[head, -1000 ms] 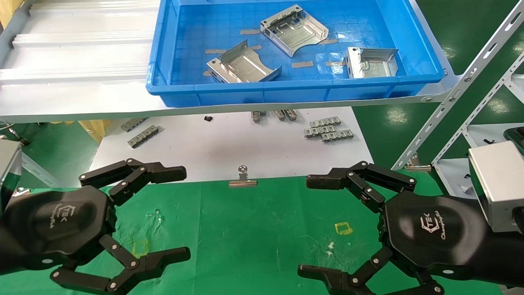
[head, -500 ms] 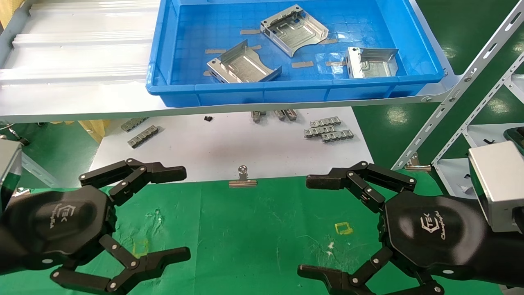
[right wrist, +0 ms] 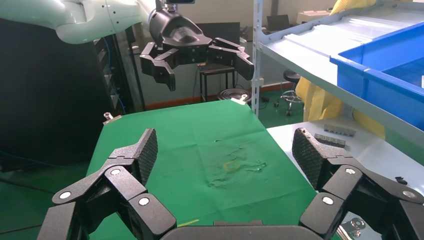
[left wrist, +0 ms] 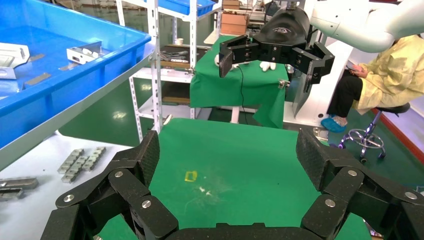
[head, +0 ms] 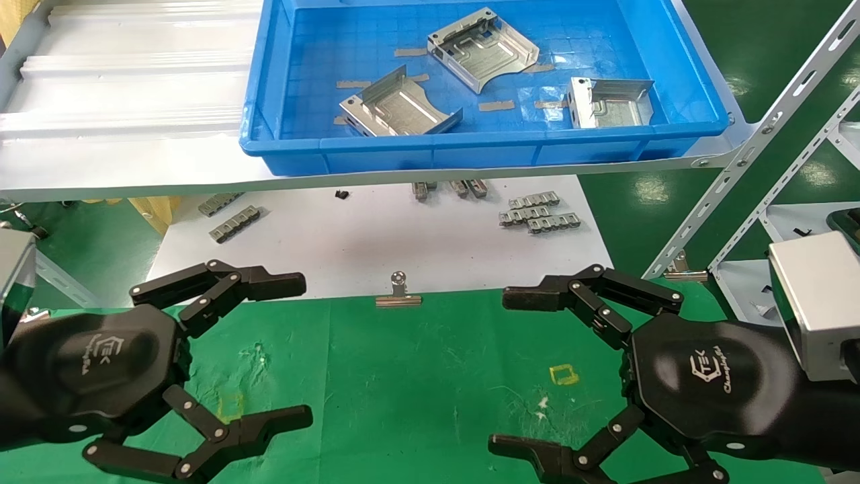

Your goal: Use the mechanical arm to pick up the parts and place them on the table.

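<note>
Three shiny silver parts lie in a blue tray (head: 470, 144) on the shelf: one at the front left (head: 400, 107), one at the back (head: 484, 48), one at the right (head: 608, 102). Two of them also show in the left wrist view (left wrist: 85, 52). My left gripper (head: 299, 351) is open and empty, high over the left of the green table (head: 416, 376). My right gripper (head: 507, 371) is open and empty over the table's right. Each wrist view shows its own open fingers (left wrist: 227, 155) (right wrist: 225, 150) over bare green cloth, with the other gripper facing it.
Grey link strips (head: 537, 212) lie on a white sheet (head: 376, 235) under the grey ribbed shelf (head: 121, 101). A metal clip (head: 399, 296) holds the cloth's far edge. Slotted rack uprights (head: 759, 141) stand at the right. A seated person (left wrist: 380, 85) is behind.
</note>
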### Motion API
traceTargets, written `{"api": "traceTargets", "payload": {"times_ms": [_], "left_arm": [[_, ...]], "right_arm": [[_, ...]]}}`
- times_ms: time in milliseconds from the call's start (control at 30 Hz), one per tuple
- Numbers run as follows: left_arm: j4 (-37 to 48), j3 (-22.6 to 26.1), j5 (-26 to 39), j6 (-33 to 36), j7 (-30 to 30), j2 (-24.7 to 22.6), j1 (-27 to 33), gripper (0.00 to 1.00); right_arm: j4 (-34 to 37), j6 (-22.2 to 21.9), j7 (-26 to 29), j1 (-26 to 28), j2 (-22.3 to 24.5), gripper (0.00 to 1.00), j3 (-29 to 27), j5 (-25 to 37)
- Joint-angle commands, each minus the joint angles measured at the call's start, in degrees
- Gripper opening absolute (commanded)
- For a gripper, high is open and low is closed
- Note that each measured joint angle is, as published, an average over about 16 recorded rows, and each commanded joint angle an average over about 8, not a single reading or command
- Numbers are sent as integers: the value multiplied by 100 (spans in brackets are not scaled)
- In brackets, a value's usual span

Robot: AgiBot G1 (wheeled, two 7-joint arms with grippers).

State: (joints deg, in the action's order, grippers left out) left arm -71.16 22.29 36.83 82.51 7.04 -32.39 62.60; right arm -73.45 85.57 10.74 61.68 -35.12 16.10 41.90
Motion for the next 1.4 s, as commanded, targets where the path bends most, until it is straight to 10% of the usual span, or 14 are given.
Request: {"api": "traceTargets", "payload": {"times_ms": [33,167,1400], "left_arm": [[0,0,0,0,0,0,0,51],[0,0,0,0,0,0,0,1],[0,0,0,0,0,0,0,0]], "right_arm": [[0,0,0,0,0,100,0,0],[0,0,0,0,0,100,0,0],[-1,2,0,-1,1,100,-1,-1]]}}
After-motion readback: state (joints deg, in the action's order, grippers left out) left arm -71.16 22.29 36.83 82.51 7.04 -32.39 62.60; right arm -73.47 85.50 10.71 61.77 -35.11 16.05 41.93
